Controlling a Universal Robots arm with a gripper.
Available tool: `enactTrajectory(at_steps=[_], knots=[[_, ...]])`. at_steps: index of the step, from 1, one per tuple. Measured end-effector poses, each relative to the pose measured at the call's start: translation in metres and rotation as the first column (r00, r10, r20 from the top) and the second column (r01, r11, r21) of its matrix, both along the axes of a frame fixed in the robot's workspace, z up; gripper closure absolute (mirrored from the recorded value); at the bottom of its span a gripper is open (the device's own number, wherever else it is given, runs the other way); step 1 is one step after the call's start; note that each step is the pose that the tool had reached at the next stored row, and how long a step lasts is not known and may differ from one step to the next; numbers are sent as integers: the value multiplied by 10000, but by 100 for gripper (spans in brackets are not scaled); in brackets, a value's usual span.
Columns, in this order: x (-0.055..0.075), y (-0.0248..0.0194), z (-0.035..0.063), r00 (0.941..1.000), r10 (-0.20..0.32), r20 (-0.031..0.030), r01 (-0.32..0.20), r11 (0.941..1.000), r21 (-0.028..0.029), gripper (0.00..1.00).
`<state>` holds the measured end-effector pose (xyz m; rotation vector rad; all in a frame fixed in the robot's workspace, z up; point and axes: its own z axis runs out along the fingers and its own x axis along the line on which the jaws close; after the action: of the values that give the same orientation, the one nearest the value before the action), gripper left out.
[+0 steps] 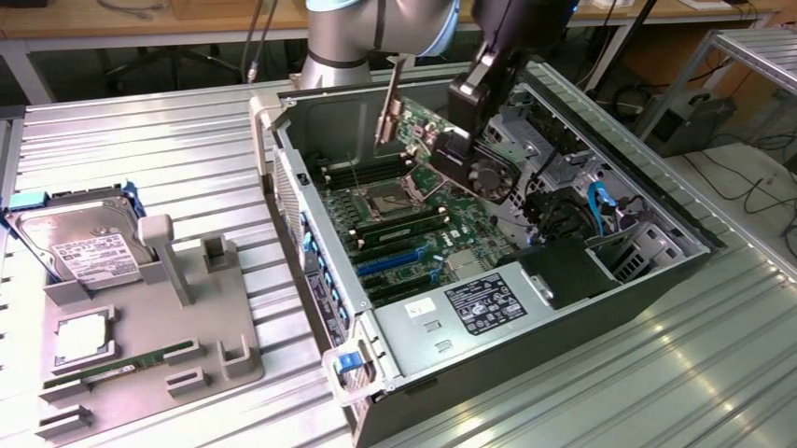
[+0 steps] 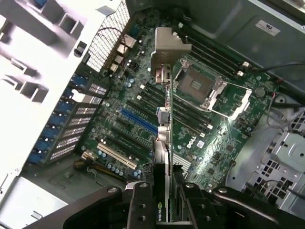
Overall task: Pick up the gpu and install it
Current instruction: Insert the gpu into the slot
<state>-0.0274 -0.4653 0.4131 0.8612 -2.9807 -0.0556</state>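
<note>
The gripper point(image 2: 164, 206) has its dark metal fingers point(image 2: 141, 205) clamped on the gpu point(image 2: 163, 143), one on each flat face of the thin black card. The card hangs on edge above the green motherboard point(image 2: 119, 119) inside the open computer case point(image 1: 585, 317). Its bent, silvery metal bracket point(image 2: 167, 47) is at the end far from the grip.

The gpu point(image 2: 165, 52) is dark with a silvery bracket, and the gripper point(image 2: 164, 202) is black. The motherboard point(image 1: 412, 219) is dark green, with blue slots point(image 1: 388, 263) among black ones. On the exterior view's left, the hard drive point(image 1: 77, 247) is silver with a white label. The memory stick point(image 1: 125, 364) is green, the holder point(image 1: 187, 327) plain grey, and the table point(image 1: 149, 149) ribbed silver.
</note>
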Motion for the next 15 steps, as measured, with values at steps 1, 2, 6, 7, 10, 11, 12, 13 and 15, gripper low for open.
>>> enactTrajectory(at_steps=[1,2,6,7,10,11,12,13,15], knots=[[0,0,-5,9998,212,1,-212,9998,0,74],[0,0,-9,9992,393,2,-393,9992,-1,74],[-1,-1,-22,9924,1231,4,-1231,9924,36,74],[0,0,-25,9890,1477,12,-1477,9890,93,74],[0,0,-28,9812,1930,35,-1931,9809,224,74],[0,0,-29,9782,2077,43,-2077,9778,261,74],[0,0,-30,9741,2261,50,-2261,9737,291,74],[0,1,-33,9699,2434,53,-2435,9694,301,74],[0,0,-40,9574,2889,53,-2889,9569,303,74]])
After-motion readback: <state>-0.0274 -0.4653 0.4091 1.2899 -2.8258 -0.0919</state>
